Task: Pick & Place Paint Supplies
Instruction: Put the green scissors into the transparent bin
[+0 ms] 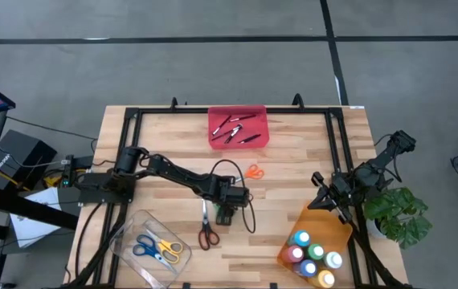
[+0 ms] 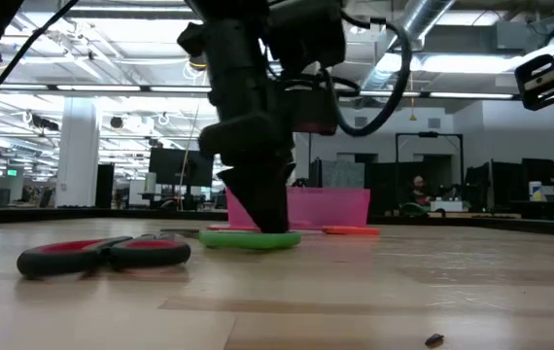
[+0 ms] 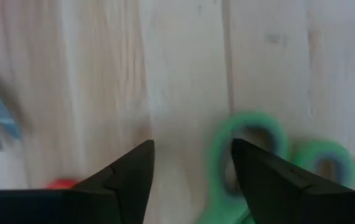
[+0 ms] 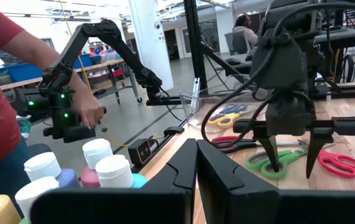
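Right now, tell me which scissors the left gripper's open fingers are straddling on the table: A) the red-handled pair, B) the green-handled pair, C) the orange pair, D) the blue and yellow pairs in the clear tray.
B: the left gripper stands open with one finger through a loop of the green-handled scissors; the red-handled scissors lie apart beside it.

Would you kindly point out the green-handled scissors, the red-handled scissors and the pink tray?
green-handled scissors [image 3: 247,127]: left wrist view, upper rim of one handle loop.
red-handled scissors [image 2: 102,255]: low view, middle of the handles.
pink tray [image 1: 217,138]: high view, near left corner.
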`<state>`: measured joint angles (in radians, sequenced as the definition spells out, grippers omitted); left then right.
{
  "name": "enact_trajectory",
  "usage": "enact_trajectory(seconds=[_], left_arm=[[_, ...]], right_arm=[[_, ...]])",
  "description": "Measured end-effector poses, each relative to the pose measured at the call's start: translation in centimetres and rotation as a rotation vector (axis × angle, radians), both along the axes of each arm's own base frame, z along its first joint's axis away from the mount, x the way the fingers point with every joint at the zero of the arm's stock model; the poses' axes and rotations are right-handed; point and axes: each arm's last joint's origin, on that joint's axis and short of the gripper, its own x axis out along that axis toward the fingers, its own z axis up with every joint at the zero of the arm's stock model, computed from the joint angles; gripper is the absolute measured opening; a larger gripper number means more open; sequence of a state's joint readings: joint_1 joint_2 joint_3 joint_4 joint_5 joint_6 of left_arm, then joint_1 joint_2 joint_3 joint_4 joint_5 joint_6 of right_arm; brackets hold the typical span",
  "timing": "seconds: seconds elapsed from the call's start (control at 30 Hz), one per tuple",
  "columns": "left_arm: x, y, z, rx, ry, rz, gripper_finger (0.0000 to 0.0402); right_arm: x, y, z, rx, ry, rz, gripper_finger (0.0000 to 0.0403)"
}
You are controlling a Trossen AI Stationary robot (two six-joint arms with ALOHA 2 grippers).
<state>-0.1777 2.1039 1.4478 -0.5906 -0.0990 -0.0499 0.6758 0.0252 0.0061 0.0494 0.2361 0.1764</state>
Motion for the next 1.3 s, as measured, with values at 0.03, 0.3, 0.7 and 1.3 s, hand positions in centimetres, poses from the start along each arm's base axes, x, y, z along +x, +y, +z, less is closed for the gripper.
enact_trajectory(seconds=[0.03, 0.3, 0.7, 1.3], left_arm=[[-0.1, 0.0, -0.1, 0.007, 0.002, -0.017, 0.0206], [-0.6, -0.4, -0.5, 0.072, 0.003, -0.11, 0.0126], [-0.3, -0.4, -0.5, 0.048, -0.025, -0.091, 0.0019], [-0.9, 0.1, 9.2, -0.278, -0.386, 0.368, 0.0011]], right_arm=[[0.0, 0.0, 0.0, 0.0, 0.0, 0.0, 0.0008], [0.0, 0.0, 0.0, 0.0, 0.0, 0.0, 0.0008], [0.0, 0.0, 0.0, 0.0, 0.0, 0.0, 0.0008], [0.0, 0.0, 0.0, 0.0, 0.0, 0.001, 0.0008]])
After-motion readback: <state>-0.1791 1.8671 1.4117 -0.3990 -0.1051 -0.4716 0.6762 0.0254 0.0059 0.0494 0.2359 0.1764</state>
